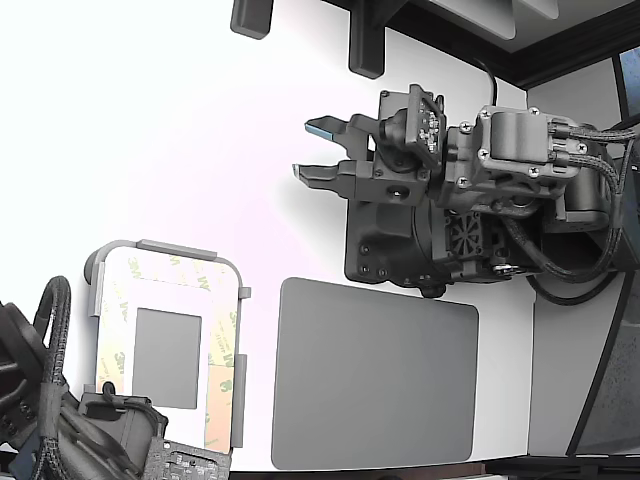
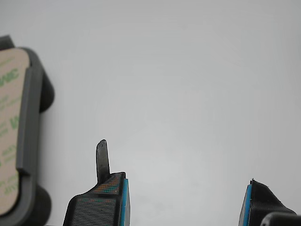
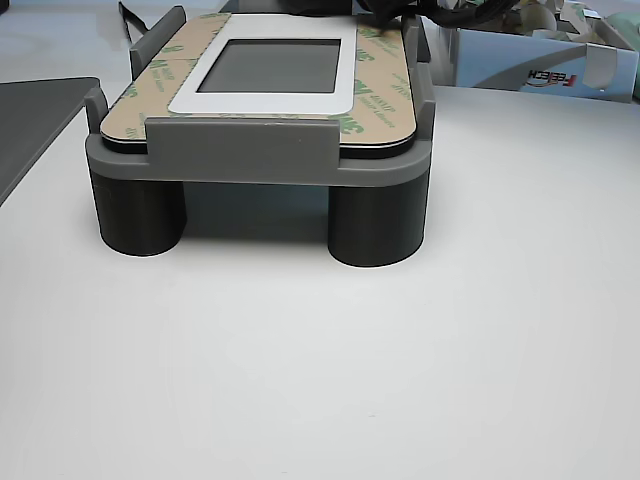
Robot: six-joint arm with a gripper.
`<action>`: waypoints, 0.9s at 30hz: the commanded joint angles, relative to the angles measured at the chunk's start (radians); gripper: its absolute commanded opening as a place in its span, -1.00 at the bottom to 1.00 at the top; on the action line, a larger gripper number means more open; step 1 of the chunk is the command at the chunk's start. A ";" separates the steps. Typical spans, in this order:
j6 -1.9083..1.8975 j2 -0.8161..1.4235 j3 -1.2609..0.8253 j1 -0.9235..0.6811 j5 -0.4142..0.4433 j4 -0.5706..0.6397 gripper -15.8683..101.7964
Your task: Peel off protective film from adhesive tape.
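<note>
The adhesive tape [image 1: 113, 330] frames a small grey rectangle [image 1: 167, 357] on a white plate held in a grey fixture [image 1: 175, 250] at the exterior view's lower left. Cream protective film [image 1: 165, 268] with green 3M print covers most strips. One stretch of the tape is bare tan-peach [image 1: 217, 400]. My gripper [image 1: 312, 150] hovers open over the white table, up and to the right of the fixture, with nothing between its fingers. In the wrist view the gripper [image 2: 183, 200] is open, and the fixture [image 2: 28, 136] with printed film [image 2: 7, 132] shows at the edge. The other view shows the film [image 3: 378, 85] from low down.
A large dark grey rounded mat [image 1: 375, 372] lies to the right of the fixture in the exterior view. A second arm with cables [image 1: 60, 430] sits at the lower left by the fixture. A labelled box [image 3: 540, 60] stands behind the fixture in the other view.
</note>
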State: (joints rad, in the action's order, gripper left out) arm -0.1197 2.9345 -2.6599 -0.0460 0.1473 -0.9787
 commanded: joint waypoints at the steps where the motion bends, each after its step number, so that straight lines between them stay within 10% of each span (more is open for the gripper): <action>1: 1.111 0.005 -0.015 -0.080 -0.077 0.081 -0.91; 17: 1.181 -0.035 -0.015 -0.078 0.012 0.219 -0.92; 27: 1.540 -0.341 -0.008 -0.078 -0.049 0.568 -0.93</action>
State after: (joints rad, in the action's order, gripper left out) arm 1.2272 2.6691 -2.6983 -0.1350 0.1181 -0.5308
